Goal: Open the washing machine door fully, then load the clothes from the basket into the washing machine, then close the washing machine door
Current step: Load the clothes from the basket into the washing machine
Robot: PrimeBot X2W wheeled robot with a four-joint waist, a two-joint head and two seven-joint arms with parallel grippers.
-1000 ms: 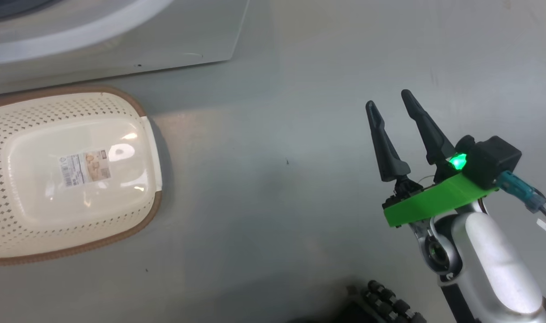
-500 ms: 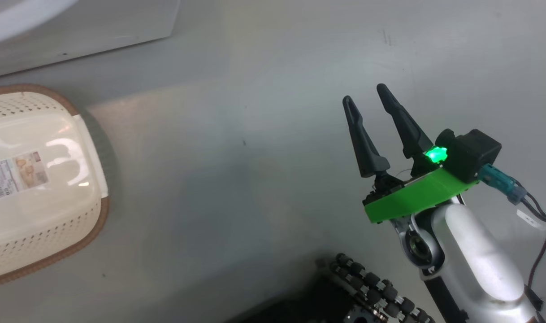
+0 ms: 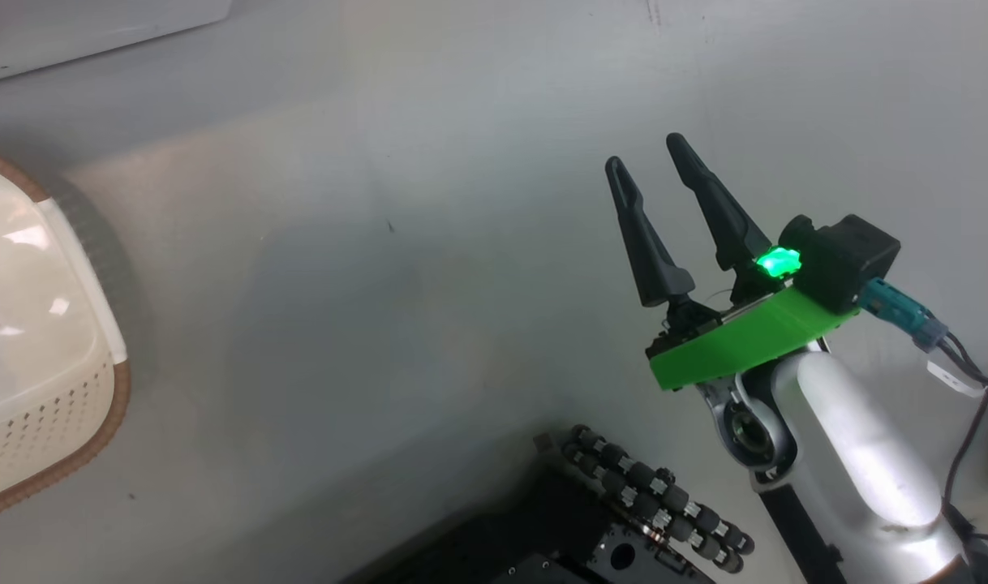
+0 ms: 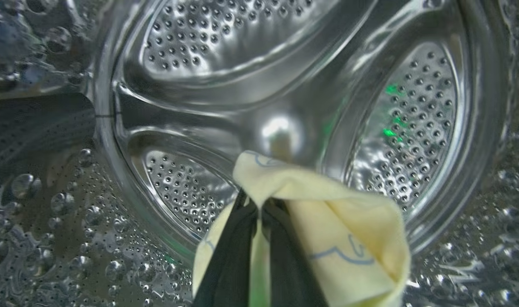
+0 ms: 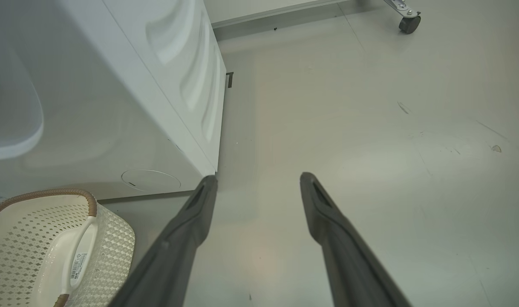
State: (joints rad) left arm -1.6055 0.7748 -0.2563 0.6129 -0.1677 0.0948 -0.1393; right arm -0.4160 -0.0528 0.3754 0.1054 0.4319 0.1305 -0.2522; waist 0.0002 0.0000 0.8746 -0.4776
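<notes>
Clothes (image 4: 349,238), cream-yellow, hang pinched in the left gripper (image 4: 259,209) inside the steel drum (image 4: 242,64) of the washing machine (image 5: 114,106). Right gripper (image 3: 646,152) hovers spread wide over the floor (image 3: 380,324). On release, fabric could cling to the fingers (image 4: 238,247) and drag back out.

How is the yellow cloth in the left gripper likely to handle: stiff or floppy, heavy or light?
Probably floppy: the cloth folds and drapes around the shut left gripper instead of keeping a shape. Likely light, since a pinch on one fold carries it. Released, it would probably slump onto the drum rather than roll.
</notes>
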